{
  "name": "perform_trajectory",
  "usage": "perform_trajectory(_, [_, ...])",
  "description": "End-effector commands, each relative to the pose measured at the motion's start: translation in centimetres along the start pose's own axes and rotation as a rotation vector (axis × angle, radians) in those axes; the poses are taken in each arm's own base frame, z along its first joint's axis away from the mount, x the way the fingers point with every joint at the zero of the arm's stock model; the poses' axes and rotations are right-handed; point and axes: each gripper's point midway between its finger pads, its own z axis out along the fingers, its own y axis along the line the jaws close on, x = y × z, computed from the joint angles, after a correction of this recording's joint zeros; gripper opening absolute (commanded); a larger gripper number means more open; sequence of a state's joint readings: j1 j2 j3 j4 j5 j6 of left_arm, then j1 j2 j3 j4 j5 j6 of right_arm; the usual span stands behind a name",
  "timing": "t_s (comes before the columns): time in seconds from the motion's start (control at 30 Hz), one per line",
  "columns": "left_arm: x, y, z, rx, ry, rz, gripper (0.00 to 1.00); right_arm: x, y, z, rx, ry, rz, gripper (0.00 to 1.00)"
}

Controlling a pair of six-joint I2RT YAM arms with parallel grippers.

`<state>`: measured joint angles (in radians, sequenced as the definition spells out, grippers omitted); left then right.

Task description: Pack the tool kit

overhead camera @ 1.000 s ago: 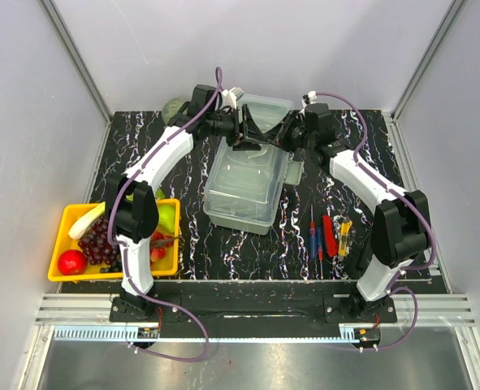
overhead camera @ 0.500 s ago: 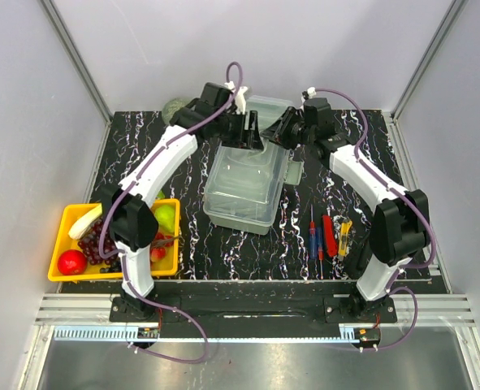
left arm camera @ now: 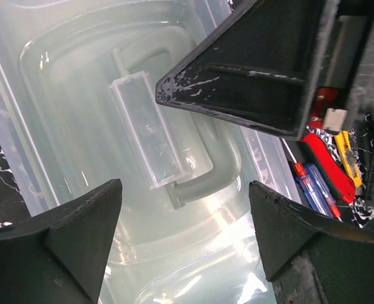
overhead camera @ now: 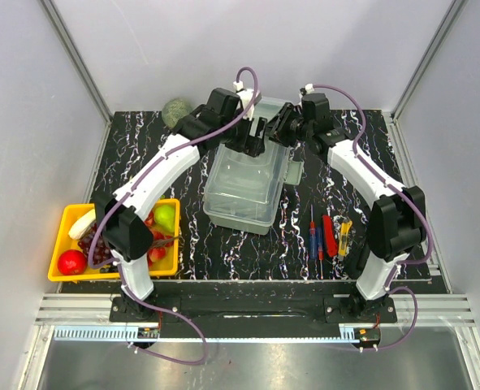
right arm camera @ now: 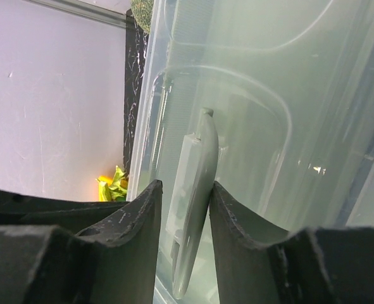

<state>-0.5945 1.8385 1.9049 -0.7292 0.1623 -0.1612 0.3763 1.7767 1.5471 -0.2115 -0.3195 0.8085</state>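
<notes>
Far along the table [overhead camera: 223, 244], holds the right gripper [right arm camera: 185, 190] open around the toolbox's lid handle, holds the left gripper [left arm camera: 183, 190] spread wide above the lid [left arm camera: 66, 95], hand tools [overhead camera: 329, 234] lying alongside.

glossy translucent plastic toolbox [overhead camera: 241, 183], matt black fingers [left arm camera: 79, 234].

Translucent pale grey-green toolbox [overhead camera: 241, 187], black table [overhead camera: 223, 244] with white marble veining, yellow tray [overhead camera: 58, 248], red tool [overhead camera: 330, 236], blue-handled screwdriver [left arm camera: 314, 188], yellow tool [overhead camera: 344, 236], dull green melon [overhead camera: 175, 110]

yellow fruit tray [overhead camera: 58, 244]: near-left | green melon [overhead camera: 175, 111]: far-left | black marbled table [overhead camera: 223, 252]
</notes>
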Motion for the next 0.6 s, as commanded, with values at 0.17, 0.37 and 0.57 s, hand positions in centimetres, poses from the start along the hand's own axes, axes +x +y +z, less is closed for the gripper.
perform_trajectory(0.17, [-1.3, -1.6, -0.2, -0.075, -0.093, 0.16, 0.83, -0.8, 2.6, -0.2, -0.068, -0.008, 0.026, 0.4])
perform_trajectory(0.37, [-1.3, -1.0, 1.1, -0.227, -0.113, 0.226, 0.79, -0.6, 2.7, -0.4, -0.072, -0.007, 0.033, 0.41])
perform_trajectory(0.57, [-1.5, 1.0, 1.7, -0.42, -0.137, 0.247, 0.59, -0.4, 2.9, -0.7, -0.083, -0.003, 0.041, 0.42])
